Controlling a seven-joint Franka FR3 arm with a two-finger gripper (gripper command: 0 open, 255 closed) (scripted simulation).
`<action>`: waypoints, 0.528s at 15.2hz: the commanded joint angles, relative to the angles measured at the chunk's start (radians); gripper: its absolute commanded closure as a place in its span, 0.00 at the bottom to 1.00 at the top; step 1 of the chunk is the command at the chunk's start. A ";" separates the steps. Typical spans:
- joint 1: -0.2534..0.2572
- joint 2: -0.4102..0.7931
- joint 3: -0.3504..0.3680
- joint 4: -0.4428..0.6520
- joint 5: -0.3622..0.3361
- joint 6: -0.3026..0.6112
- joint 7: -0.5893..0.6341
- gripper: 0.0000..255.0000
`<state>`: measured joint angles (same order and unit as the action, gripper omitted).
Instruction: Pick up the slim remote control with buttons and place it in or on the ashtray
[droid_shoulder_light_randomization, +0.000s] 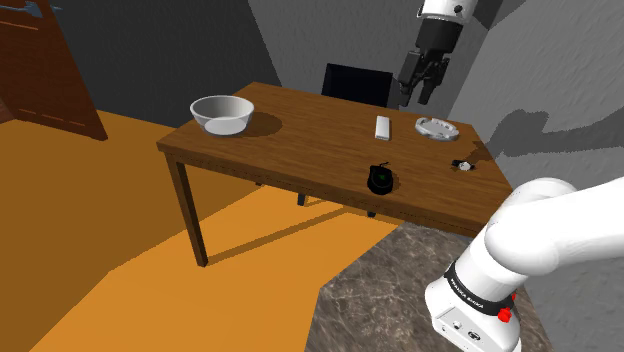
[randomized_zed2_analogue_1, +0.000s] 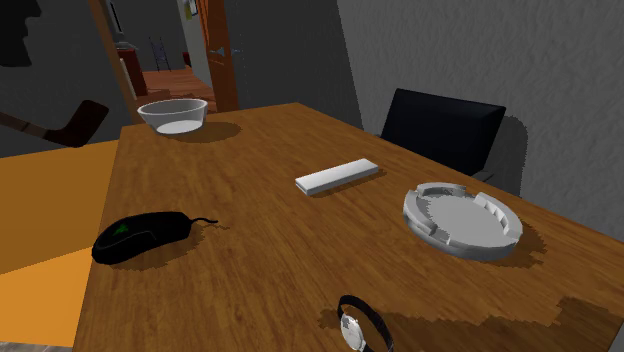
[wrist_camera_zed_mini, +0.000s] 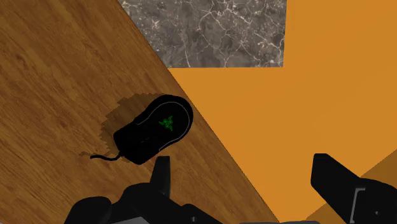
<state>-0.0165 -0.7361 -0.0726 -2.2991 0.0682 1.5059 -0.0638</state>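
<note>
The wide-open, empty tool (droid_shoulder_light_randomization: 418, 93) hangs well above the table.

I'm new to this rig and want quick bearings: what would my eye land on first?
The black mouse with its green logo, near the edge of the table. A white remote lies flat beside the grey ashtray, not touching it. The open claw hangs well above the table, holding nothing.
</note>
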 joint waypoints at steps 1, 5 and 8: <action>0.000 0.000 0.000 0.000 0.000 0.000 0.000 0.00; -0.030 0.110 -0.021 0.009 -0.020 0.106 0.019 0.00; -0.050 0.197 -0.038 0.027 -0.032 0.180 0.034 0.00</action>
<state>-0.0593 -0.5629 -0.1049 -2.2778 0.0412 1.6636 -0.0360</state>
